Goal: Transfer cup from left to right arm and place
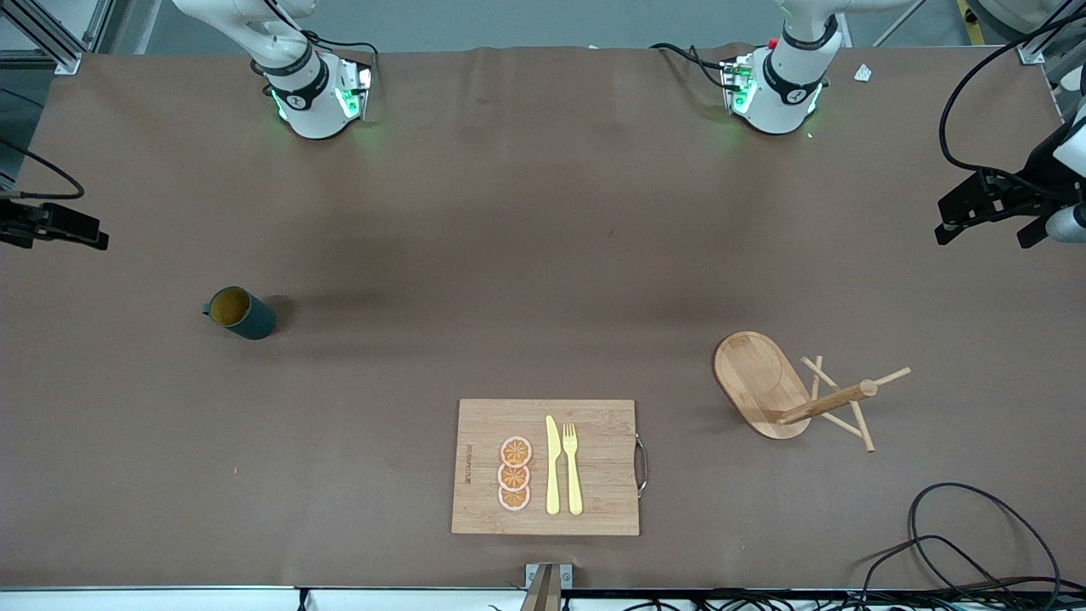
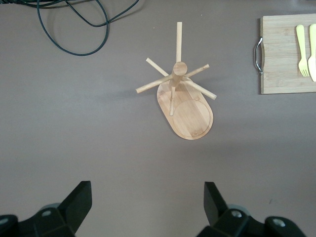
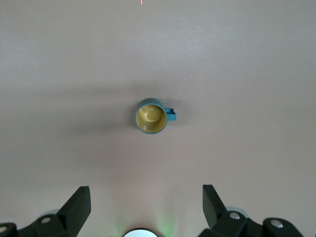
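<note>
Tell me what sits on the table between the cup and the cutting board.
Nothing: in the front view, only bare brown table lies between the cup and the cutting board. Both claws hang open, off at the table's ends.

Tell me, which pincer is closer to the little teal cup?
The right pincer, open, hangs above the cup. The left pincer, also open, hangs above the wooden mug rack, toward the table's left-arm end.
</note>
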`<control>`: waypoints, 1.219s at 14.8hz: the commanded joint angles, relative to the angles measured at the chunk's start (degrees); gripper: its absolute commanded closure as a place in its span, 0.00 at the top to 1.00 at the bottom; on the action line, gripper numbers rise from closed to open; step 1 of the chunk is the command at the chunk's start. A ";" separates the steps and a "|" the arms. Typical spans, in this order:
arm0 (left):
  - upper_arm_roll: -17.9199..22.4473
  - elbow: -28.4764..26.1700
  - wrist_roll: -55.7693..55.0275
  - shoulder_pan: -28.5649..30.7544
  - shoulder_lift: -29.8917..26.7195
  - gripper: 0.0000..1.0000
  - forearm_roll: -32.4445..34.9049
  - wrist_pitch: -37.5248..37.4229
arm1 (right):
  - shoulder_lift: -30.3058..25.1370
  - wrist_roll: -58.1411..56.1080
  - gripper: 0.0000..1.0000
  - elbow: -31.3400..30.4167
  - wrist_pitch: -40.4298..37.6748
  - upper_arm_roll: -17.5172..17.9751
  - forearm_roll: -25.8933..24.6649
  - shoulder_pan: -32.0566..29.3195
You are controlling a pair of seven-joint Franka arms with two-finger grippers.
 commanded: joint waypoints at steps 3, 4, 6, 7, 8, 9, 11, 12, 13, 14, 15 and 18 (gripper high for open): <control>0.02 1.20 0.97 0.13 0.63 1.00 0.03 -0.09 | -7.25 4.35 1.00 -6.18 0.80 1.00 0.28 0.53; -0.07 1.28 0.97 0.22 0.63 1.00 0.03 -0.09 | -7.96 4.44 1.00 -6.97 0.89 1.00 0.11 0.71; 0.02 1.28 0.97 0.13 0.63 1.00 0.03 -0.18 | -10.24 4.18 1.00 -9.60 2.46 1.00 0.02 0.54; 0.02 1.29 0.97 0.13 0.63 1.00 0.03 -0.09 | -11.55 4.09 1.00 -11.09 3.34 1.00 0.02 0.54; 0.02 1.29 0.97 0.13 0.63 1.00 0.03 -0.09 | -12.44 4.09 1.00 -12.06 3.78 1.00 -0.07 0.45; 0.02 1.29 0.97 0.04 0.63 1.00 0.03 -0.18 | -13.14 4.00 1.00 -12.42 4.05 0.92 -0.07 0.45; 0.02 1.29 0.89 -0.22 0.63 1.00 -0.05 -0.09 | -13.24 3.83 1.00 -12.34 3.96 0.92 -0.33 0.45; 0.02 1.46 0.88 -0.40 0.63 1.00 -0.05 -0.09 | -13.41 3.91 1.00 -12.34 3.88 1.00 -1.12 0.45; 0.02 1.98 0.80 -0.49 0.63 1.00 0.03 -0.09 | -13.76 3.92 1.00 -12.34 3.88 1.00 -1.30 0.27; 0.02 2.16 0.80 -0.49 0.72 1.00 0.12 -0.18 | -13.85 3.92 1.00 -12.43 3.79 1.00 -1.21 0.01; 0.02 2.16 0.80 -0.49 0.72 1.00 0.12 -0.09 | -13.85 4.00 1.00 -12.43 3.70 1.00 -1.21 0.01; 0.02 2.25 0.88 -0.57 0.72 1.00 0.65 -0.09 | -13.85 3.92 1.00 -12.34 3.79 1.09 -1.21 -0.08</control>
